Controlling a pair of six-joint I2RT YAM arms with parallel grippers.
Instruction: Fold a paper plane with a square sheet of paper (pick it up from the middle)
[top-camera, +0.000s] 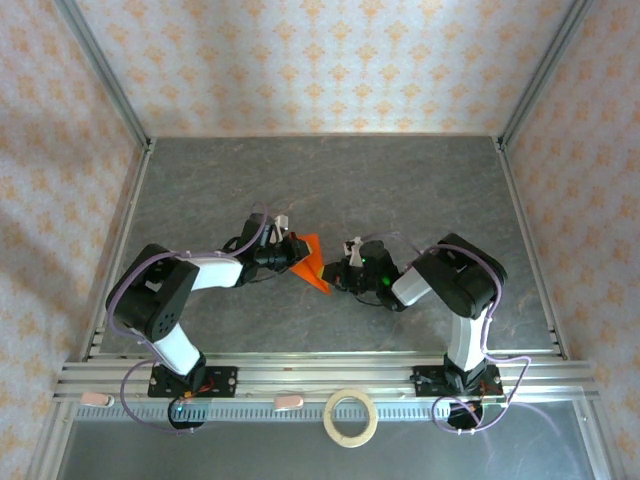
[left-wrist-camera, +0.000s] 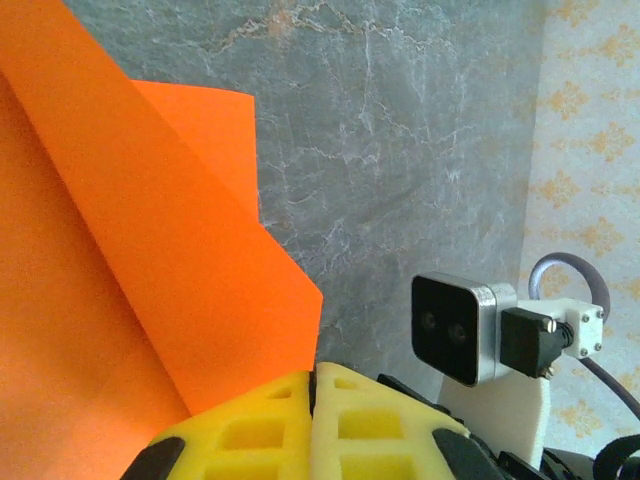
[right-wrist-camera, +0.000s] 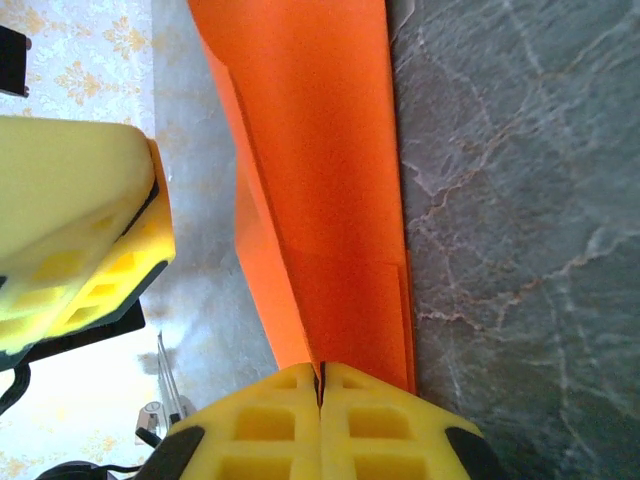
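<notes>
At the bottom centre of the top view a tape ring (top-camera: 351, 418) lies by the arm bases. Higher, mid-frame, the left gripper (top-camera: 290, 250) and right gripper (top-camera: 343, 275) meet at the orange plane (top-camera: 311, 263), over the grey table (top-camera: 400, 180). In the left wrist view the yellow pads (left-wrist-camera: 370, 430) press together at the bottom edge, nipping the paper that fills the frame's left. In the right wrist view the pads are likewise closed, at bottom centre, on the plane's narrow end. The left gripper's pad touches the paper at middle left.
</notes>
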